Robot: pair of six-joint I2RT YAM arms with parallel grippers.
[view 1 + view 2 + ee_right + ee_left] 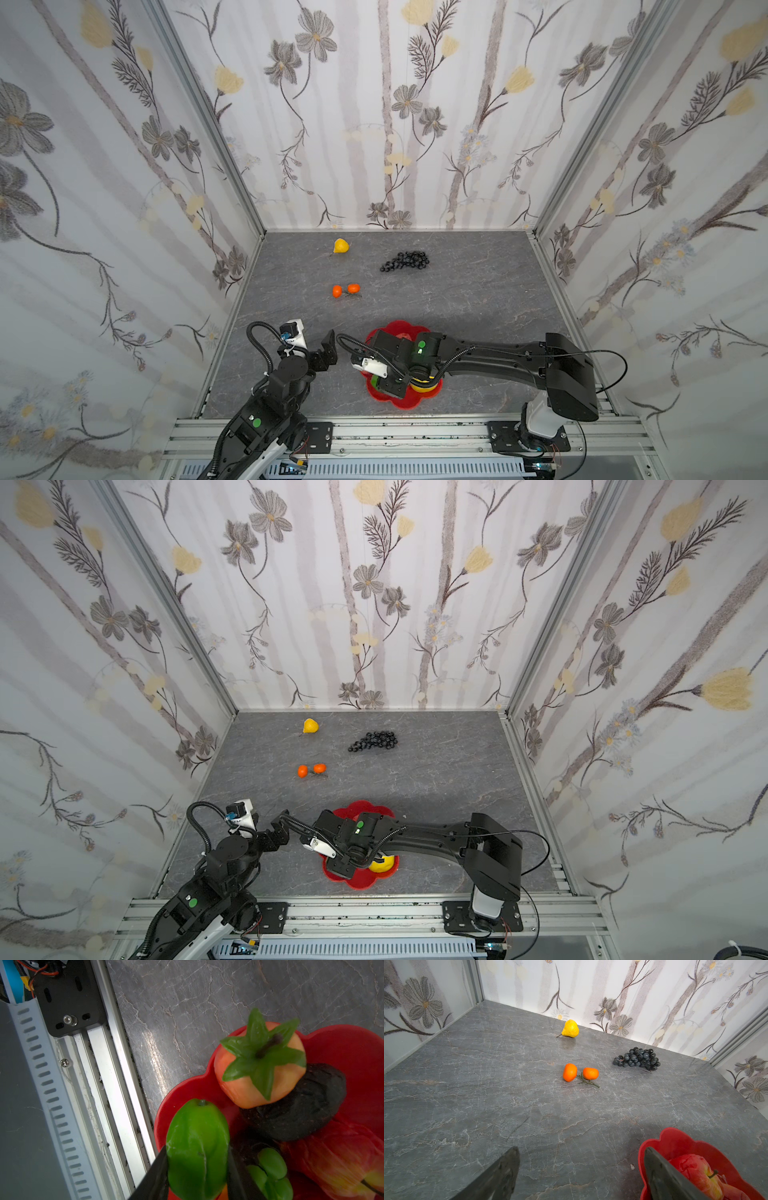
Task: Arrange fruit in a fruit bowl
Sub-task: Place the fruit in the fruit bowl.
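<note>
Green fruit (196, 1130) pinched in right claw (197, 1157) over red fruit bowl (342, 1039); left claw (581, 1151) spread wide, empty, above grey worktop (488, 1105); 2 oranges (570, 1072) beyond.

The grey, marble-veined surface (457, 299) carries four things. Close to its far edge a yellow pear (340, 246) lies on its side. To the right of the pear, well apart from it, is a bunch of dark grapes (406, 261). Nearer the front than the pear lie two small oranges (345, 289), joined on a green sprig. By the front edge sits a red, flower-rimmed bowl (400, 402).
</note>
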